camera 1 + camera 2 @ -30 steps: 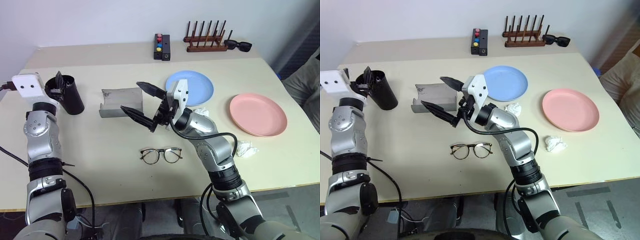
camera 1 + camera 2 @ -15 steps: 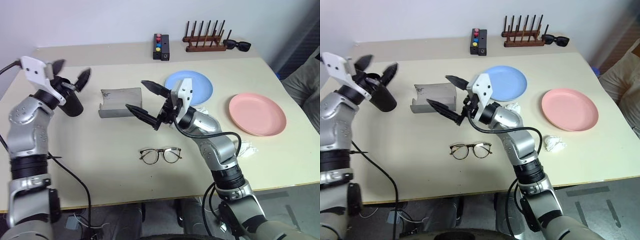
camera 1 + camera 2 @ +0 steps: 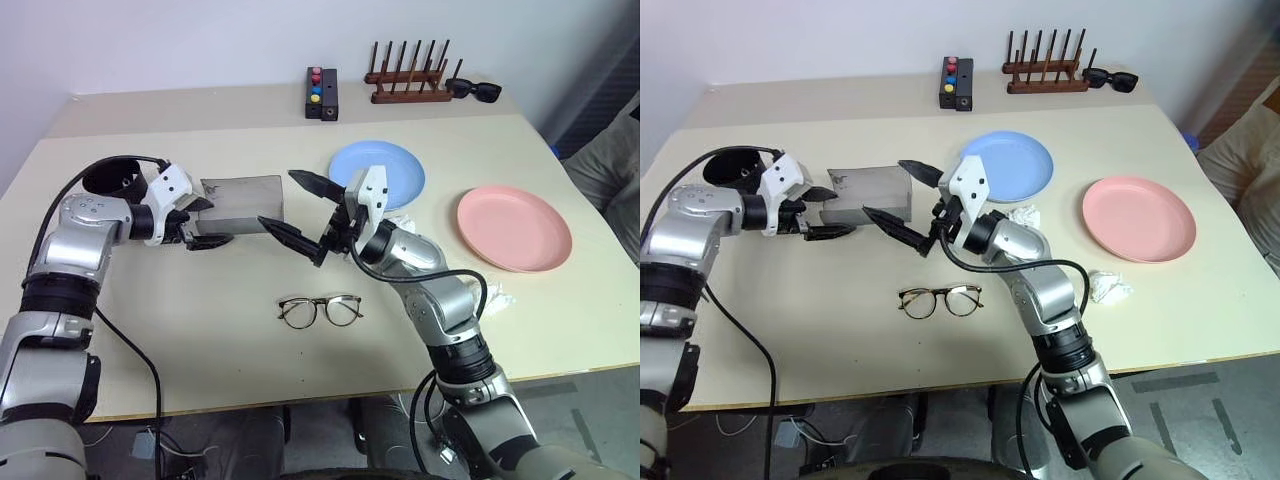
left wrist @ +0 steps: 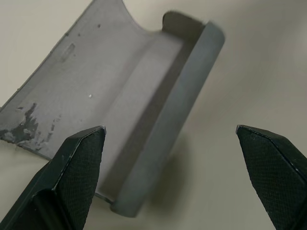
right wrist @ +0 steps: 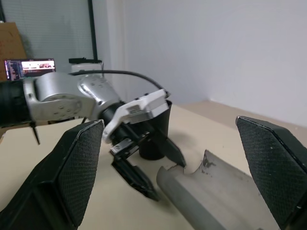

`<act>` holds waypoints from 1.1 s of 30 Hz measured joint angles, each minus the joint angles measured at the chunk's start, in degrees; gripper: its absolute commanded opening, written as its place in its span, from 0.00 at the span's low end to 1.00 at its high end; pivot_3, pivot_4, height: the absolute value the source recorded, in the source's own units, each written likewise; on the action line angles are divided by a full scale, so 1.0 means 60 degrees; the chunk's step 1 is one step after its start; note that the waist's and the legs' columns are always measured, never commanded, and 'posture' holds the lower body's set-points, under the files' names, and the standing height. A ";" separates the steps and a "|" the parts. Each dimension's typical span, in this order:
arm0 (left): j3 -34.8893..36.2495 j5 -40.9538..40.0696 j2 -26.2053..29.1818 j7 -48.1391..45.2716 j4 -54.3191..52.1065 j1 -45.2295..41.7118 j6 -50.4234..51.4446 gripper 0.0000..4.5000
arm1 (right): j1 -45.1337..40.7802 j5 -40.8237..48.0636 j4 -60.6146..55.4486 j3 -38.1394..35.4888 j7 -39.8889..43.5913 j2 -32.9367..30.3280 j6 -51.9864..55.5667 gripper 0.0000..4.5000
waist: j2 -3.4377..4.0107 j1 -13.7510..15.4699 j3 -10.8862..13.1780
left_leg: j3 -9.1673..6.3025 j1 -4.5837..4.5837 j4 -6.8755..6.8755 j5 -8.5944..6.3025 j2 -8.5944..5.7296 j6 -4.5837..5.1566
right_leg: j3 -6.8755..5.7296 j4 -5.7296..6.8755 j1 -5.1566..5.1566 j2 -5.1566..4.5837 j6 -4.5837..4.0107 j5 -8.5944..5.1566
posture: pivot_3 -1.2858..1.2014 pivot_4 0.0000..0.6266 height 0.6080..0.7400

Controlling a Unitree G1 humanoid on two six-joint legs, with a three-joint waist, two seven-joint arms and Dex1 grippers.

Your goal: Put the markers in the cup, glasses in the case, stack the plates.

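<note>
Since the earlier frame the left gripper point(image 3: 205, 222) has swung away from the cup point(image 3: 108, 180) and down toward the case point(image 3: 240, 204), its fingers now spread wide — one over the case's left end, one beside its front edge, nothing held. At the case's other end the right gripper point(image 3: 292, 207) hovers much as before, also splayed and empty. The case lies open on the table point(image 3: 150, 330), its grey trough showing in the left wrist view. The glasses point(image 3: 320, 309) lie unfolded in front of the case, well apart from both grippers. The 2 plates sit separately — the blue plate point(image 3: 395, 172) behind the right arm, the pink plate point(image 3: 514, 227) farther right.
</note>
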 measured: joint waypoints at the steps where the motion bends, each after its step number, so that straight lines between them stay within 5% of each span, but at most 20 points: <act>1: -0.0090 0.0246 -0.0117 -0.0007 0.0416 -0.0201 -0.0282 0.99 | 0.0011 -0.0001 -0.0040 0.0008 -0.0016 -0.0004 0.0001 1.00 | 0.0000 0.0002 0.0000 | 0.0000 0.0000 0.0000 0.0000 0.0000 0.0000 | -0.0001 0.0000 0.0000 0.0000 0.0000 0.0000 | 0.52 0.24 0.99; 4: -0.0328 0.0681 -0.0464 -0.0171 0.1338 -0.0576 -0.0811 0.99 | 0.0034 -0.0003 -0.0113 0.0034 -0.0059 -0.0012 0.0004 1.00 | -0.0001 -0.0009 -0.0001 | 0.0000 -0.0001 0.0000 0.0000 0.0000 0.0001 | 0.0000 -0.0001 0.0000 0.0000 0.0001 0.0000 | 0.52 0.24 0.99; 7: -0.0430 0.1006 -0.0740 -0.0391 0.1973 -0.0736 -0.1215 0.82 | 0.0039 -0.0018 -0.0115 0.0035 -0.0103 -0.0058 0.0005 1.00 | -0.0001 -0.0013 0.0000 | 0.0000 -0.0001 0.0000 -0.0001 0.0000 0.0001 | 0.0000 0.0000 -0.0001 0.0000 0.0001 0.0000 | 0.52 0.24 0.99; 13: -0.0404 0.1440 -0.0824 -0.0517 0.2537 -0.0964 -0.1840 0.18 | 0.0067 -0.0059 -0.0173 0.0034 -0.0151 -0.0129 0.0006 1.00 | -0.0001 -0.0006 -0.0001 | 0.0000 -0.0001 0.0000 -0.0001 0.0000 0.0001 | 0.0000 0.0001 -0.0001 0.0000 0.0002 0.0000 | 0.52 0.24 0.99; 21: -0.0083 0.1061 -0.0957 -0.1178 0.1891 -0.0518 -0.1827 0.18 | 0.0103 -0.0063 -0.0230 0.0033 -0.0164 -0.0234 0.0057 1.00 | -0.0002 -0.0006 -0.0001 | -0.0001 -0.0004 0.0004 -0.0001 0.0001 0.0001 | 0.0000 0.0002 -0.0001 -0.0001 0.0001 0.0001 | 0.52 0.24 0.99; 33: -0.0439 -0.0097 -0.1038 -0.2454 -0.4283 0.1901 0.0305 0.18 | 0.0870 0.0126 -0.1171 -0.0186 0.0589 -0.2116 0.1013 1.00 | -0.0001 -0.0003 0.0000 | -0.0002 -0.0002 0.0009 -0.0001 0.0009 0.0002 | 0.0001 0.0001 0.0002 0.0004 -0.0005 0.0000 | 0.52 0.24 0.99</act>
